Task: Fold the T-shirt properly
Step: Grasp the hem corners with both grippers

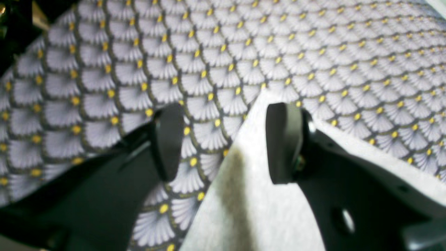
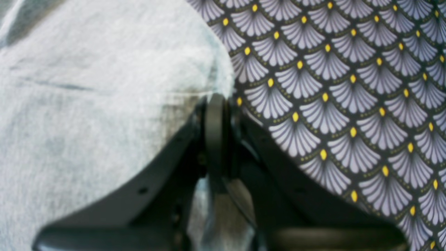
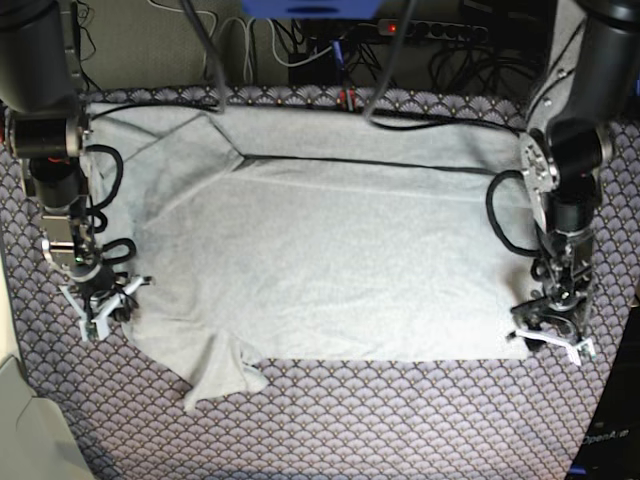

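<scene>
While we're looking down from the base camera, closest to us is the near edge of the T-shirt, which lies spread flat across the patterned tablecloth with one sleeve flopped out at the near left corner. No lettering shows on the side facing up, just plain pale grey.

Our left gripper sits down at the shirt's near corner on that view's right side. From the left wrist camera, that gripper has its two black fingers spread wide apart, and a pointed corner of the shirt lies between and under them. Nothing is pinched there, so it's let go, with the fan-print cloth filling the rest of the view.

Our right gripper is at the shirt's left edge in the base view, just above that loose sleeve. In the right wrist camera, the gripper has its fingers pressed together with the edge of the shirt clamped between them; the fabric bunches up where it meets the tips, and the tablecloth lies off to the side.

Farther back, the other sleeve is folded inward at the far left corner, and a dark line runs along the shirt's far side. Behind the table we see a tangle of cables.
</scene>
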Motion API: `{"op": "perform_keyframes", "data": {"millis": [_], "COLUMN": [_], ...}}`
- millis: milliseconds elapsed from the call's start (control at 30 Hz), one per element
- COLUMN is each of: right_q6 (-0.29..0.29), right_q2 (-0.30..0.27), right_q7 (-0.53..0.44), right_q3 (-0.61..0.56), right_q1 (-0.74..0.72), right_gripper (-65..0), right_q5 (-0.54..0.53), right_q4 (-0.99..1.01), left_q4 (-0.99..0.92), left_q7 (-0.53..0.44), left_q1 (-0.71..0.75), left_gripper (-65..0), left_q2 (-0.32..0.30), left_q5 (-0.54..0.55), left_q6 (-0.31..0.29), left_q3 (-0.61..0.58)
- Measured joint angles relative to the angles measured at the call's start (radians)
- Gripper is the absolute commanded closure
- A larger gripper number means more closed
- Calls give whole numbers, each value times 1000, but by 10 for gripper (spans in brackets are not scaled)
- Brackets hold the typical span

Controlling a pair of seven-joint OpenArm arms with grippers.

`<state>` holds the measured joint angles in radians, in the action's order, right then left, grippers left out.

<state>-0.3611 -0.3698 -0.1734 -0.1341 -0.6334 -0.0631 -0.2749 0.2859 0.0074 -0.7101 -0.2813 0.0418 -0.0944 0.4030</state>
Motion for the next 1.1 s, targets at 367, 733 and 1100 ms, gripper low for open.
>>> {"op": "perform_keyframes", "data": {"millis": [367,733,1100], "right_q6": [0,0,0], "right_q2": [1,1,1], "right_q7": [0,0,0], "right_q3": [0,0,0], "right_q1": [0,0,0], "right_gripper": [0,0,0], "right_q5": [0,0,0], "right_q4": [0,0,0], "left_q4": [-77,-79,-67], "left_q7": [-80,-95,-122], "left_q1": [14,50,70], "left_gripper": [-366,-366,-288], "left_q2": [-2,9,24], "left_q5": [-53,-52,-53], "left_q6": [-3,0,5], "left_q3": [-51,-51,-52]}}
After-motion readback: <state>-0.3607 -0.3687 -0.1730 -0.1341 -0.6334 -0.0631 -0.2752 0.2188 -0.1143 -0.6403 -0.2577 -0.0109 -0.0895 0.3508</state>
